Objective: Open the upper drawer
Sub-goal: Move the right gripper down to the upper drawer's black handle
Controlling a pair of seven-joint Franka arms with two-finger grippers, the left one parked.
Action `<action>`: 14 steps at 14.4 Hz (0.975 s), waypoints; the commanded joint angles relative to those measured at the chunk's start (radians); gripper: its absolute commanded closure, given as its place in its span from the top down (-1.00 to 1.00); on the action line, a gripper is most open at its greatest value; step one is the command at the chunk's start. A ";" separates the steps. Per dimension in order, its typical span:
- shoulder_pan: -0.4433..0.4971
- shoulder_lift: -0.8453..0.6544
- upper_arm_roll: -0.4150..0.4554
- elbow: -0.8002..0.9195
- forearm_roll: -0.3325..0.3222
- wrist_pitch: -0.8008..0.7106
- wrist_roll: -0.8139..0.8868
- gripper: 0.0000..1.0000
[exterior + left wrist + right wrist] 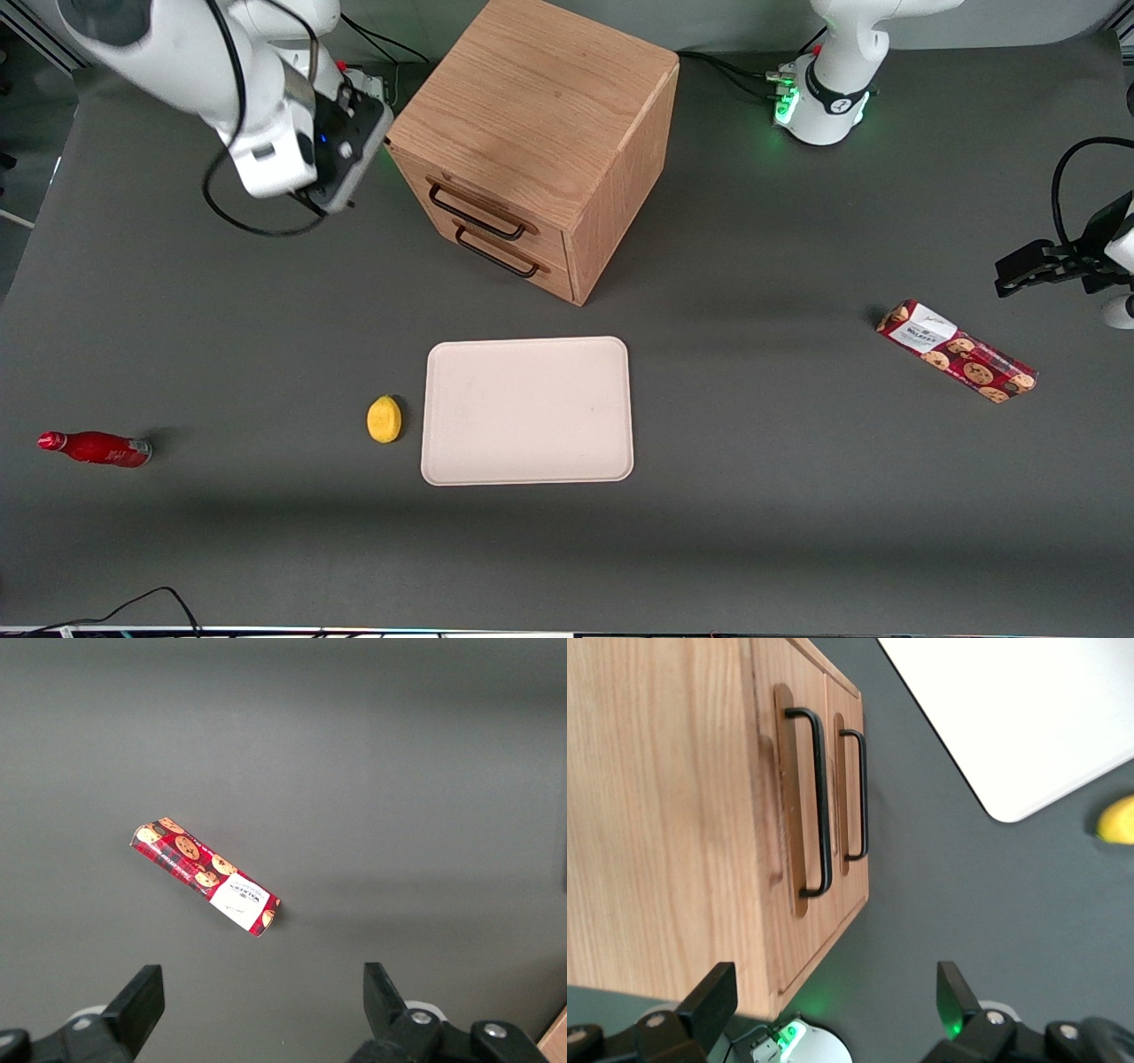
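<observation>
The oak cabinet (532, 97) stands on the table, farther from the front camera than the tray. Its upper drawer (500, 202) is shut flush, its black bar handle (477, 211) lying just above the lower drawer's handle (496, 253). My gripper (332, 197) hangs in the air beside the cabinet, toward the working arm's end, apart from both handles. In the right wrist view the upper drawer's handle (822, 802) sits nearer the cabinet top than the lower one (860, 793). The gripper (833, 1001) is open with nothing between its fingertips (713, 999).
A cream tray (527, 409) lies in front of the cabinet, with a yellow lemon (384, 418) beside it. A red bottle (96, 448) lies toward the working arm's end. A red cookie box (957, 350) lies toward the parked arm's end.
</observation>
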 commanded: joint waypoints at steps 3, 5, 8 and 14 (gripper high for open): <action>0.004 0.146 -0.004 0.083 0.063 -0.012 0.000 1.00; 0.011 0.169 -0.002 0.075 0.063 0.013 0.009 1.00; 0.030 0.192 0.007 0.046 0.062 0.056 0.014 1.00; 0.041 0.193 0.033 -0.031 0.060 0.158 0.054 1.00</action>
